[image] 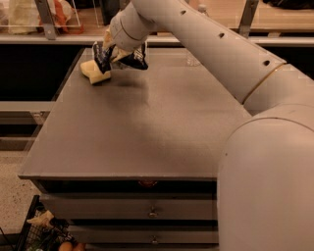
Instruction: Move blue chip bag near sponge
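Observation:
The blue chip bag [131, 59] is dark navy with white ends and is crumpled at my gripper [112, 53] at the far left of the grey table [147, 127]. The gripper is opening to let go of the bag above the table. The sponge [95, 71], a pale yellow foam block, lies on the table right under and to the left of the bag, partly hidden by it. My white arm reaches in from the right across the table.
A clear plastic water bottle [192, 58] stands at the back of the table, right of the bag and mostly hidden by my arm. A shelf with bagged goods [29, 14] runs behind the table. Drawers [147, 211] sit below the front edge.

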Motion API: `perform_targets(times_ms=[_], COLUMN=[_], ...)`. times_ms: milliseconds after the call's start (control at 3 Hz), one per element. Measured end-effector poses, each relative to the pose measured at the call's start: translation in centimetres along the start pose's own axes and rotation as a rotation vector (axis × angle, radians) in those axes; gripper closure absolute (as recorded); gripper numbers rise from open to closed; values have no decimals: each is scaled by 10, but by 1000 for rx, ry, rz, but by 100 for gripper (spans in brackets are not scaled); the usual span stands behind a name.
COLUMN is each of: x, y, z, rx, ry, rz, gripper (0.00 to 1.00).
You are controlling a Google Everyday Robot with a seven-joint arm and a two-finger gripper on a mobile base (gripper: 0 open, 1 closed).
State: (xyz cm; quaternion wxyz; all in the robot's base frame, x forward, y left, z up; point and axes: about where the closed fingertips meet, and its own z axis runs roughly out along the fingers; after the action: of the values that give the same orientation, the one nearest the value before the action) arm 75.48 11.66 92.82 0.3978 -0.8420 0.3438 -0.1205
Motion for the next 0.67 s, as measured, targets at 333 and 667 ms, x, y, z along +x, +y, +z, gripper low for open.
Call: perform_targets(times_ms=[333,667], x=[-1,-4], y=[-3,-6], z=[7,11], rx=[1,4], ry=[-15,-30], rz=[2,-1], gripper=[11,0])
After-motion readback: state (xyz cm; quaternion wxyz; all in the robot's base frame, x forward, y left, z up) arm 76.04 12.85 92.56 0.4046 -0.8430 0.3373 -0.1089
